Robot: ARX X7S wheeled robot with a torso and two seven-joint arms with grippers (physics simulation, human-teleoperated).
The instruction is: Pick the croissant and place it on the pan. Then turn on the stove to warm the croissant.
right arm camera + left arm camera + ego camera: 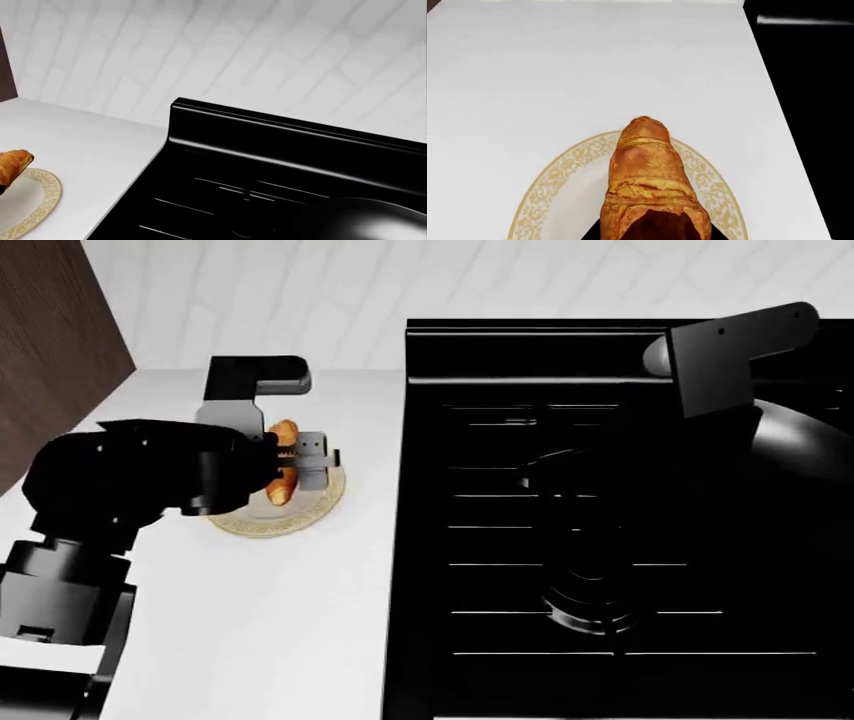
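Croissant (282, 462) sits on a round cream plate (310, 512) with a gold rim, on the white counter (254, 640) at the left side of the head view. At the far left a brown wall panel (47, 330) stands by the counter's end. The left gripper (291, 462) is down at the plate with a finger on each side of the croissant, closed in narrow around it. In the left wrist view the croissant (650, 185) fills the middle, one tapered end pointing out over the plate (547, 190), and bare white counter (560, 65) stretches beyond it. There is open counter in front of the plate and behind it. The plate's right edge is near the counter's right edge, where the black stove (614, 540) starts. The stove has long grate bars on top and a raised back edge (280, 137). The pan (801, 445) is at the far right of the stove, round and shiny black, partly hidden by the right arm (727, 355) hanging over it. I cannot tell if the right gripper is wide or narrow. Behind everything is a pale tiled wall (233, 55).
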